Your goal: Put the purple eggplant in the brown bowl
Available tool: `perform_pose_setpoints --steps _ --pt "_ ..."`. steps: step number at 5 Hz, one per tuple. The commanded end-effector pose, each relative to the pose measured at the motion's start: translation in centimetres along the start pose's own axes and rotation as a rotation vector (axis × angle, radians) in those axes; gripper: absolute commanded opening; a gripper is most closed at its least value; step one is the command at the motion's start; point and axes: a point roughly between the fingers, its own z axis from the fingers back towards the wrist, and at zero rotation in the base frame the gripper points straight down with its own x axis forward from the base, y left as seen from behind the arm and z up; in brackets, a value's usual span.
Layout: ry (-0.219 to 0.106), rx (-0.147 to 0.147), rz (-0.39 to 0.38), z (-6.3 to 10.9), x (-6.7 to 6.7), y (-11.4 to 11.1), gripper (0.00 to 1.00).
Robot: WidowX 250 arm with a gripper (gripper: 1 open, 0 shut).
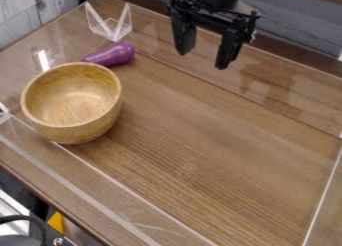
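The purple eggplant (110, 55) lies on the wooden table toward the back left, small, glossy and tapering to its left end. The brown bowl (72, 100) stands empty in front of it at the left, round, light wood with a thick rim. My gripper (205, 40) hangs above the table's back middle, to the right of the eggplant and well apart from it. Its black fingers (227, 48) point down and stand open, with nothing between them.
A clear plastic wall (201, 225) runs around the table's edges. A clear, folded plastic piece (110, 22) stands just behind the eggplant. The wood surface (227, 130) stretches to the right of the bowl.
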Motion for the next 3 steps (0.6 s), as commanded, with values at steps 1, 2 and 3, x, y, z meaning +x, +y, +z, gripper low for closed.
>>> perform_pose_setpoints --steps 1,2,3 --pt "0.015 -0.001 -0.002 -0.5 0.0 0.1 1.00" --pt "0.014 0.020 -0.022 -0.8 0.7 2.9 1.00" --pt "-0.008 0.053 -0.038 -0.8 1.5 6.4 1.00"
